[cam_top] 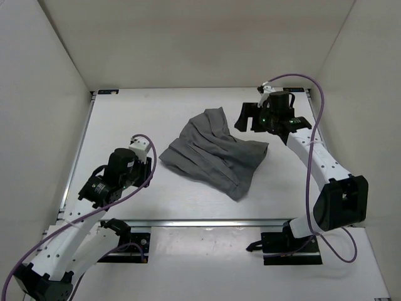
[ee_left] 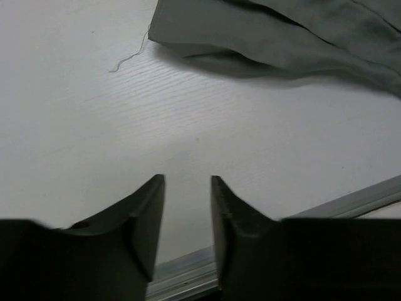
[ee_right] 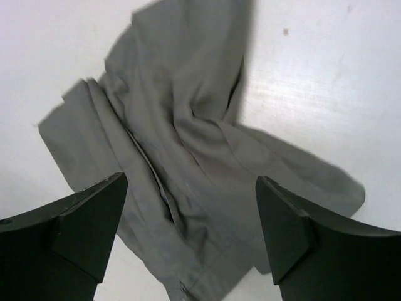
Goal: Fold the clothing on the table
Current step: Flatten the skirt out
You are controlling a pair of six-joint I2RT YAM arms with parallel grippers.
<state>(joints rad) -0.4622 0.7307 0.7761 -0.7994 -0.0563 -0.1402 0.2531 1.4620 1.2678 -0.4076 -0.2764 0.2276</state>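
The grey pleated clothing (cam_top: 216, 153) lies crumpled in the middle of the white table (cam_top: 144, 113), its pleats fanning toward the near right. My right gripper (cam_top: 250, 120) hovers above the garment's far right edge, open wide; in the right wrist view the clothing (ee_right: 182, 144) fills the space below the right gripper (ee_right: 190, 182), whose fingers hold nothing. My left gripper (cam_top: 148, 164) hovers high just left of the garment, open with a narrow gap. The left gripper (ee_left: 187, 180) frames bare table, with the clothing's (ee_left: 288, 31) edge ahead.
A metal rail (cam_top: 207, 221) runs along the table's near edge, also visible as the rail (ee_left: 351, 200) by the left fingers. White walls enclose the left, back and right sides. A loose thread (ee_left: 128, 56) trails from the garment's corner.
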